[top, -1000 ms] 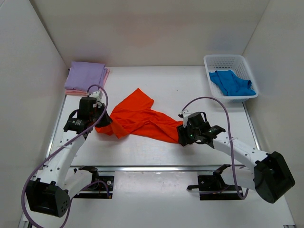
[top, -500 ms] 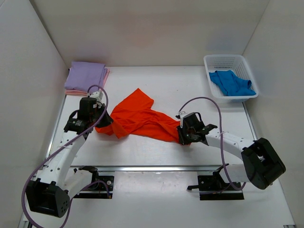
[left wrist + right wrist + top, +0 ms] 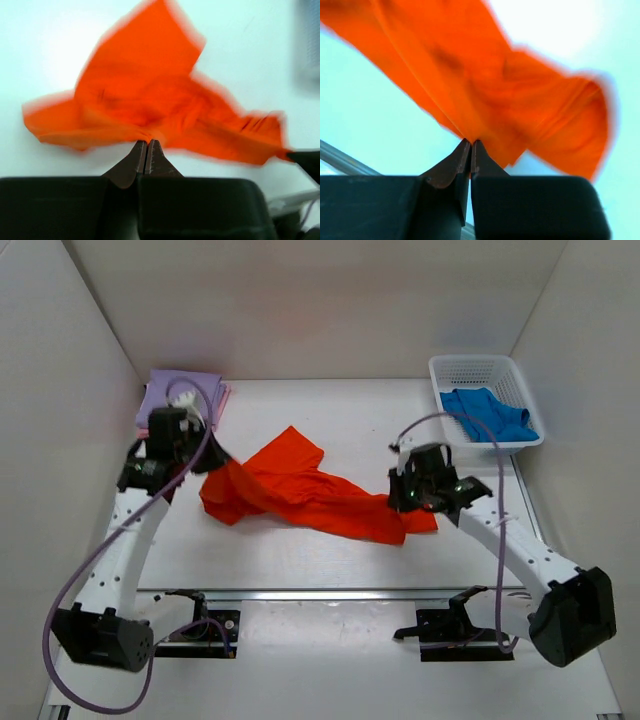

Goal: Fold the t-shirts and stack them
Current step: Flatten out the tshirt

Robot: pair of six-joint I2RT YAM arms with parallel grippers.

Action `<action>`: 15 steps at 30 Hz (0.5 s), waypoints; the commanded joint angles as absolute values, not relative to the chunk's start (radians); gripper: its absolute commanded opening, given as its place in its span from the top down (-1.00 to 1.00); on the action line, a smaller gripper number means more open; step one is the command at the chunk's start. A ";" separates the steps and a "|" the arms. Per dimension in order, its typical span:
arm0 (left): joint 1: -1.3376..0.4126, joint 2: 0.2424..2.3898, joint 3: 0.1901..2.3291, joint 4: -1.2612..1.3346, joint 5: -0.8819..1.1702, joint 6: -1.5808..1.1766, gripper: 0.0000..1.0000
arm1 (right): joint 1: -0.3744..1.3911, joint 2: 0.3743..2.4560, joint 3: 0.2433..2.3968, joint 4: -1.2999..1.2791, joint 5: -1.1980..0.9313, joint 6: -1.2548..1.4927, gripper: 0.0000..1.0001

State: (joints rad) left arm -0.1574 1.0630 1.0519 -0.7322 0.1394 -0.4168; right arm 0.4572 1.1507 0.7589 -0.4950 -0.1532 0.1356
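the wrinkled orange t-shirt (image 3: 300, 492) stretches between left gripper (image 3: 147, 144) and right gripper (image 3: 471, 144), both pinched tight on its edges.

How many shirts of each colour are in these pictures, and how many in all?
orange shirt: 1
blue shirt: 1
lavender shirt: 1
pink shirt: 1, only its edge shows under the lavender one
Total: 4

Left arm: reached forward along the left side, left gripper (image 3: 147, 146) pinched tight on an edge of the orange t-shirt (image 3: 300, 490). Right arm: angled inward from its base, right gripper (image 3: 471, 146) likewise clamped on that cloth.
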 commanded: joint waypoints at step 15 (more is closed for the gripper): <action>-0.192 1.128 2.100 -0.775 0.013 -0.518 1.00 | 0.044 0.904 1.614 -0.669 -0.337 0.035 1.00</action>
State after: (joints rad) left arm -0.1608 1.1496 2.0491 -0.7631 0.0845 -0.4923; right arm 0.1699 0.8955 1.5520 -0.6189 -0.1898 0.0479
